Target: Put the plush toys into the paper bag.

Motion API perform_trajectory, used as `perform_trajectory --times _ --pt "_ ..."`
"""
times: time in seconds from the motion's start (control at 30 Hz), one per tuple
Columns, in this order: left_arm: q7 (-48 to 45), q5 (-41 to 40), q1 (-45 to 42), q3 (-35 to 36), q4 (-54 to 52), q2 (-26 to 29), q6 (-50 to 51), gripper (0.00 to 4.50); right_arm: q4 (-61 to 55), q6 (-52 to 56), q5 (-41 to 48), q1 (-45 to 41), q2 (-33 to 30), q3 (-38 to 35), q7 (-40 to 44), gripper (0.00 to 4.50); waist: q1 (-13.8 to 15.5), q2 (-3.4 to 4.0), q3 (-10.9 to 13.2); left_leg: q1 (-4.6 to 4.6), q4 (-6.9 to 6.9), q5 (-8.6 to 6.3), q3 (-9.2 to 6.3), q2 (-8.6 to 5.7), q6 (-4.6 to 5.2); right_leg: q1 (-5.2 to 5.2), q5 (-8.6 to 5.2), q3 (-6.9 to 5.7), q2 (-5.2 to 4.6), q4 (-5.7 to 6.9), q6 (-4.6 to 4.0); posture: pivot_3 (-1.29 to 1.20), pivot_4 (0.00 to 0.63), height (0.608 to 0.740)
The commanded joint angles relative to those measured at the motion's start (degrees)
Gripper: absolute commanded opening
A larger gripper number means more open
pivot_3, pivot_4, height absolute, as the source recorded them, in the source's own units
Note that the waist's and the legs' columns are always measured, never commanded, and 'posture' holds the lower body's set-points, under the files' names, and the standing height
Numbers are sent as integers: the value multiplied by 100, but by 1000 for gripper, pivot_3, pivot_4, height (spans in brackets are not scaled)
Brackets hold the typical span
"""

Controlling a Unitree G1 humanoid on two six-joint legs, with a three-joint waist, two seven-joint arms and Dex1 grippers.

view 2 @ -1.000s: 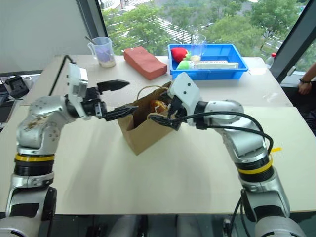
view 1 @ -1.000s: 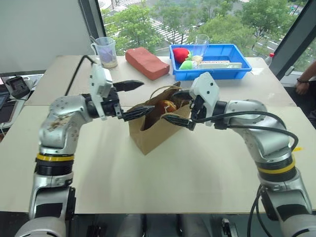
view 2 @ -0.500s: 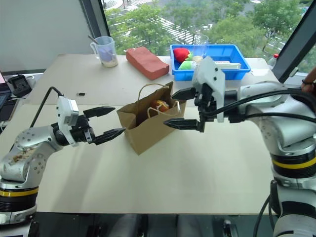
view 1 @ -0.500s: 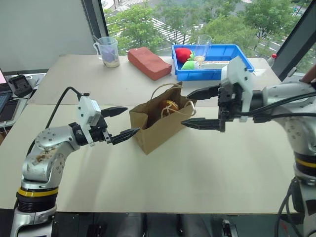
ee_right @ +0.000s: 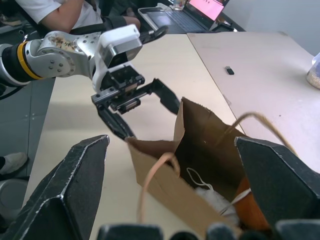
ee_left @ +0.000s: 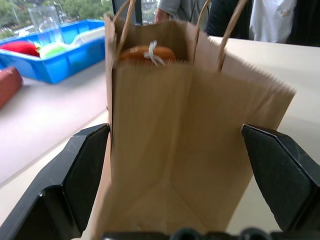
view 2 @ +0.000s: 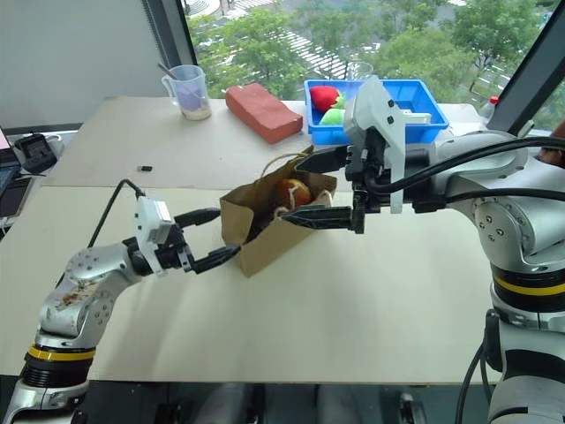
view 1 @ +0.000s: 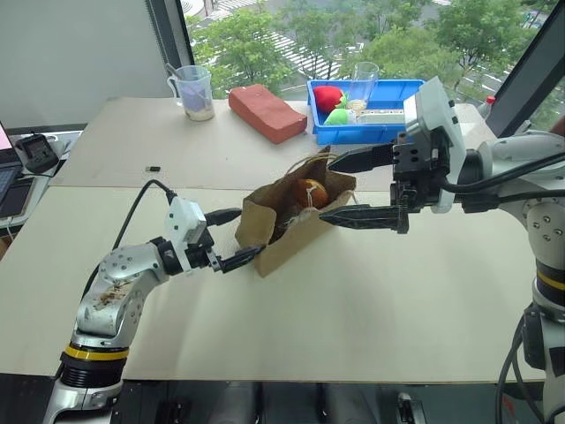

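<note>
The paper bag (view 1: 281,231) stands upright on the table (view 1: 371,300), its mouth and loop handles facing up. A brown and orange plush toy (view 1: 310,192) sits in the mouth, and in the right wrist view a white plush toy (ee_right: 216,198) lies beside it inside the bag. My left gripper (view 1: 248,231) is open, one finger on either side of the bag's left end (ee_left: 175,165). My right gripper (view 1: 329,191) is open too, one finger above the bag's mouth and one in front of it.
At the back of the table stand a reddish block (view 1: 263,111), a measuring cup (view 1: 195,92) and a blue tray (view 1: 393,124) holding a red ball, a green plush and a glass. A small dark item (view 1: 154,169) lies at the left. People sit beyond the table (ee_left: 260,15).
My left gripper has dropped and closed in on the bag, so its fingers are now at the bag's left end. The bag still stands upright. My right gripper has drawn back and risen a little.
</note>
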Motion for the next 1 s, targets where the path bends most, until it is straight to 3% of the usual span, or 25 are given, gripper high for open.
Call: perform_trajectory --times 0.03,0.4,1.0 --pt "-215 -235 -27 95 -267 210 102 4500 -154 -72 -14 -43 -90 11 37 4473 2 0 0 -1 0 -1 0 0 1 0 0 -1 -1 0 0 0 150 740" --pt "-233 -121 4 -54 -311 314 -13 4500 -125 -271 -258 -5 -183 219 201 4473 -1 0 0 0 0 -1 0 0 1 0 0 -2 0 0 0 0 150 740" --pt "1125 924 -35 -557 -40 -813 -644 4500 -263 -264 -341 -96 -213 236 236 4473 56 0 0 0 1 -1 1 -2 2 1 0 -2 -2 0 0 0 150 740"
